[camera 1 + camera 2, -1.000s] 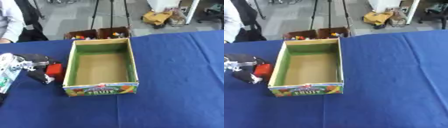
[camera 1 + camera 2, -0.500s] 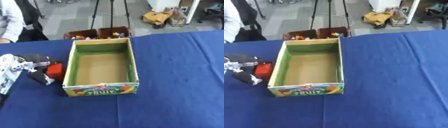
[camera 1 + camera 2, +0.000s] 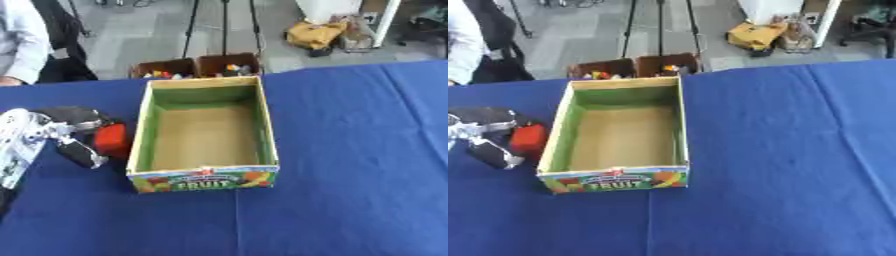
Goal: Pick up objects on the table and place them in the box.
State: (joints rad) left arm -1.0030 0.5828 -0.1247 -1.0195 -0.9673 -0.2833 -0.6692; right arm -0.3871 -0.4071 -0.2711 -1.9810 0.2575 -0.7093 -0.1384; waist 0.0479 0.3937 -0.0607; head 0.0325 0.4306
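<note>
The robot's left hand (image 3: 66,132) has its fingers curled round a small red object (image 3: 112,140) just left of the empty fruit box (image 3: 203,176), and the object looks stiff and light, best held by its flat sides.

The left hand (image 3: 66,131) at the frame's left is blurred, its arm cut off by the edge. Its fingers cover part of a small red object, whose kind cannot be told. Small coloured things in two far boxes (image 3: 197,66) are too small to identify.
</note>
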